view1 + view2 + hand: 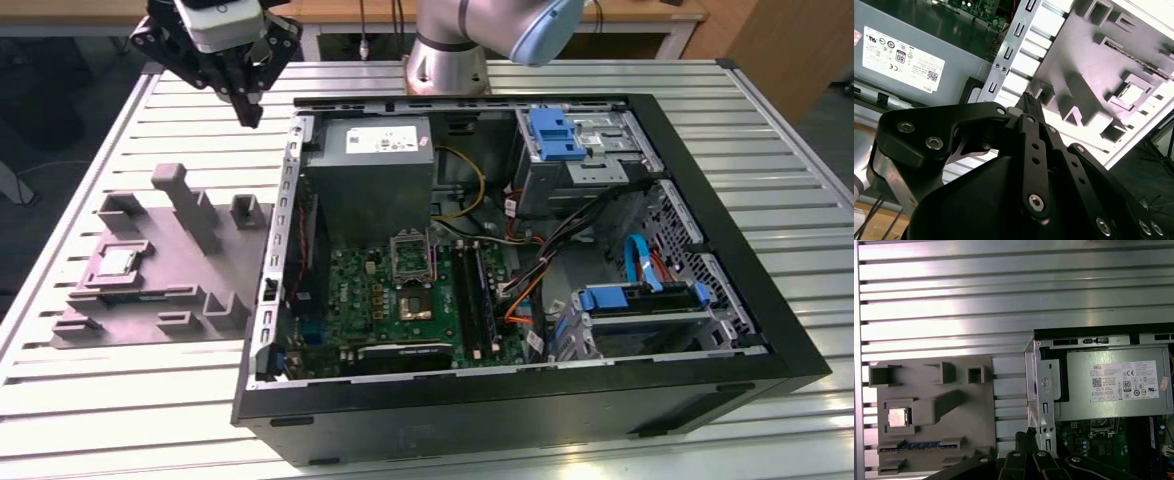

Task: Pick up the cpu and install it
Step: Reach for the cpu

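- I see the cpu (118, 262) lying flat in a recess of the grey tray (147, 322), at the exterior view's left, with nothing touching it.
- My gripper (248, 118) hangs in the air at 1 o'clock from the cpu, well apart from it, with its fingers pinched together on nothing.
- The open computer case (534, 400) sits at 3 o'clock from the tray, with its metal-framed socket (411, 255) inside.

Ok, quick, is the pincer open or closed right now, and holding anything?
Pincer: closed, empty; the cpu lies in the tray.
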{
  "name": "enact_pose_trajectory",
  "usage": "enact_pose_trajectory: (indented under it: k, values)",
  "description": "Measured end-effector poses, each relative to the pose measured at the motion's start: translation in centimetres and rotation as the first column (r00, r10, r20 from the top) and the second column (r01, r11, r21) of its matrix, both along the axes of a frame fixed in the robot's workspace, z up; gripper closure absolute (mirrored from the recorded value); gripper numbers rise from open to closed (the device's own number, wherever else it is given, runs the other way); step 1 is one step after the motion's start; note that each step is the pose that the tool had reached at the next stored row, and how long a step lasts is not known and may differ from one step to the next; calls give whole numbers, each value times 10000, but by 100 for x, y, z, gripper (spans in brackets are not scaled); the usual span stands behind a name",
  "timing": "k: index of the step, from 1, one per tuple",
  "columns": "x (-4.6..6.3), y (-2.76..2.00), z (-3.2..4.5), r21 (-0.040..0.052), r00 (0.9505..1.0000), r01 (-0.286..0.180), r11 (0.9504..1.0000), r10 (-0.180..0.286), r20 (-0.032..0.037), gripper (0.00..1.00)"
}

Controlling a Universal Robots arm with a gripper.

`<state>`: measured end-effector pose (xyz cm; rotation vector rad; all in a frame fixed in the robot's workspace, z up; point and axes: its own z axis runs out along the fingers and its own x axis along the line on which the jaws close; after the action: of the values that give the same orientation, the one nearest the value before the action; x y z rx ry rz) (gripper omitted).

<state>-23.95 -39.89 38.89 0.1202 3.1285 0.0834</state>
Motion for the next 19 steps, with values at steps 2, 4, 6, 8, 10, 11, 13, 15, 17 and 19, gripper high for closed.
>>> enact_pose_trajectory:
  k: [2,4,6,8,10,11,13,15,17,19]
  values:
    - [-10,0,0,0,10000,0,10000,0,0,89]
    - [-19,0,-1,0,10000,0,10000,0,0,89]
    - [-28,0,-1,-1,10000,0,10000,0,0,89]
    - [-37,0,-1,0,10000,0,10000,0,0,89]
    - [-46,0,-2,0,10000,1,10000,-1,1,89]
    - [-49,0,-1,-1,10000,0,10000,0,-1,89]
    - [-59,0,-2,0,10000,1,10000,-1,1,89]
    - [-68,0,-2,-1,10000,1,10000,-1,0,89]
    - [-78,0,-2,-1,10000,0,10000,0,0,89]
    - [-89,0,-3,-1,10000,0,10000,0,0,89]
